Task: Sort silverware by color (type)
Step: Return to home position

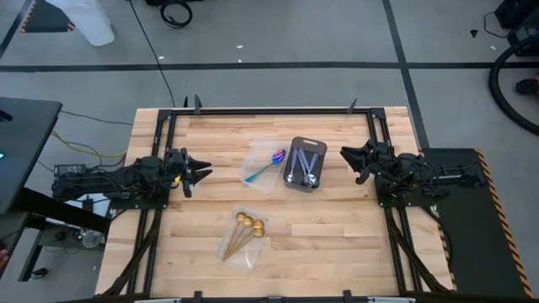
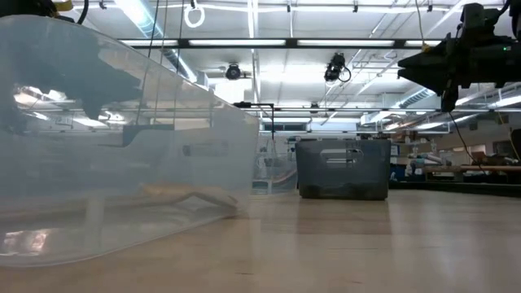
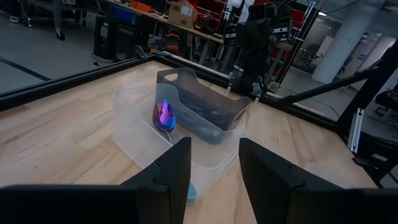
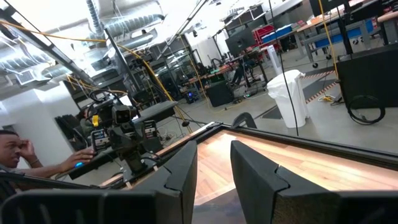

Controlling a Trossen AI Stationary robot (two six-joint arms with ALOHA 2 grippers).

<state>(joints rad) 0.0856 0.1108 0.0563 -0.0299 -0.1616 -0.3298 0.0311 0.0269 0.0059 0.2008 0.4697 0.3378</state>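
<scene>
An iridescent purple-blue spoon (image 1: 268,166) with a teal handle lies in a clear tray (image 1: 263,177) at mid-table; its bowl (image 3: 165,115) leans on the tray's wall. Silver spoons (image 1: 303,168) lie in the dark grey tray (image 1: 305,145) beside it. Gold spoons (image 1: 244,229) lie in a second clear tray (image 1: 242,251) nearer the front edge. My left gripper (image 1: 200,172) hovers open at the table's left, pointing level at the trays. My right gripper (image 1: 347,158) hovers open at the table's right, facing them. Nothing is between either pair of fingers (image 3: 177,168) (image 4: 186,168).
A black frame rail (image 1: 269,110) runs along the table's far edge and down both sides. Bare wood lies between each gripper and the trays. In the low view the near clear tray (image 2: 122,146) fills the left, and the dark grey tray (image 2: 342,168) stands behind it. A person (image 4: 15,152) sits beyond the table.
</scene>
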